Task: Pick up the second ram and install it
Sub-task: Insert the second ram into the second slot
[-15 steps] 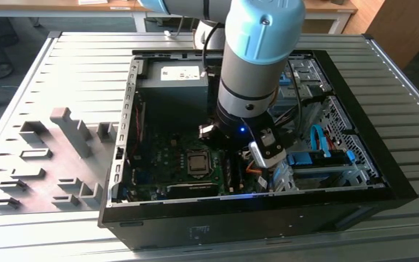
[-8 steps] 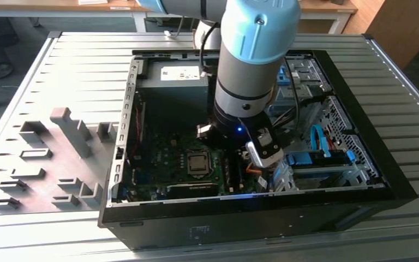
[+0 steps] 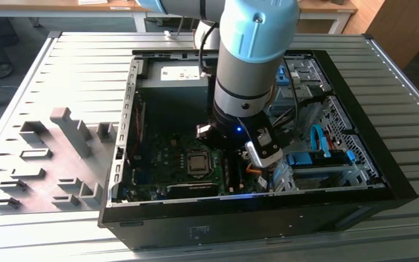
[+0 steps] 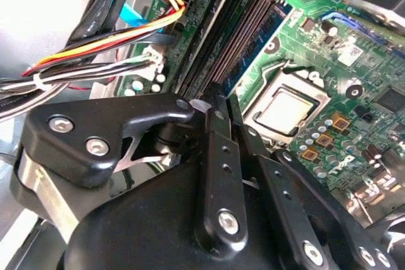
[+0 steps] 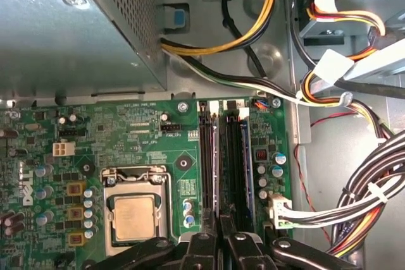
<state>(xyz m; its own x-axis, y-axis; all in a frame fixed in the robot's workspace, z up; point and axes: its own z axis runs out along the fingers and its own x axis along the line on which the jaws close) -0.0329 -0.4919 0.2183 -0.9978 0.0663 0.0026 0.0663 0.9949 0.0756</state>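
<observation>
Reaching into the open computer case (image 3: pixel 122 180), the tool (image 5: pixel 220 235), fingers pressed together, sits over the motherboard's memory slots (image 5: pixel 224 156) beside the processor socket (image 5: pixel 134 210).

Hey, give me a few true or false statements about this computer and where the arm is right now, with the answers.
1. The case lies open on a slatted metal table. True.
2. The gripper is right above the memory slots. True.
3. A cooler fan covers the CPU. False: the CPU sits bare in its socket, its metal lid showing.
4. The arm hangs over the grey fixtures outside the case. False: it reaches down into the case, over the motherboard.
5. Cables with yellow and orange wires run beside the slots. True.
</observation>
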